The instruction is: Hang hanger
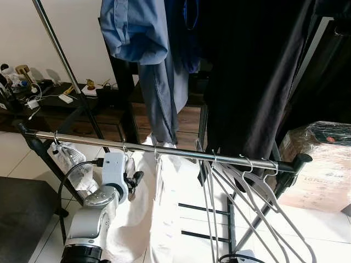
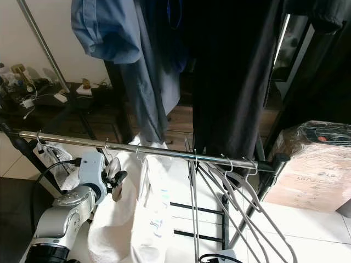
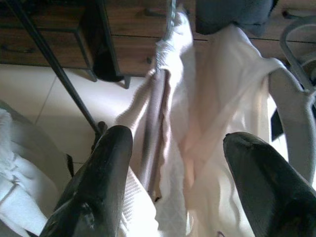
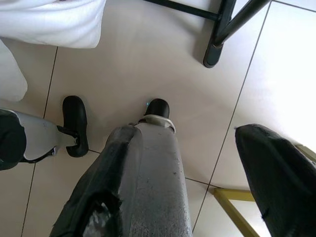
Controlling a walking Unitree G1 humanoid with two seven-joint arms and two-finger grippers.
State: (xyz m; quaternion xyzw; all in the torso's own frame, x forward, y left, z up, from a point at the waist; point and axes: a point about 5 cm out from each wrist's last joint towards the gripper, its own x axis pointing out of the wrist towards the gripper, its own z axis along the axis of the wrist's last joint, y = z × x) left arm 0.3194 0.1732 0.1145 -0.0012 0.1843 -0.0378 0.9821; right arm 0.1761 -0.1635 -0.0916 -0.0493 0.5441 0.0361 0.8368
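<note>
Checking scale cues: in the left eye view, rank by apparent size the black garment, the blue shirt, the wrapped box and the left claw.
1. black garment
2. blue shirt
3. wrapped box, cut off by the frame edge
4. left claw

Empty hangers (image 1: 258, 208) cut off at bottom edge; box (image 1: 323, 170) cropped at right.

Wrapped box (image 1: 323, 164); blue shirt (image 1: 137, 27)

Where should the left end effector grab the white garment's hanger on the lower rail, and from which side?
A judgement: take the hanger at its neck, just below the hook over the lower rail, where the white garment leaves it bare. Come from the robot's side and a little left; the left end effector hangs open there, while empty hangers crowd the right.
</note>
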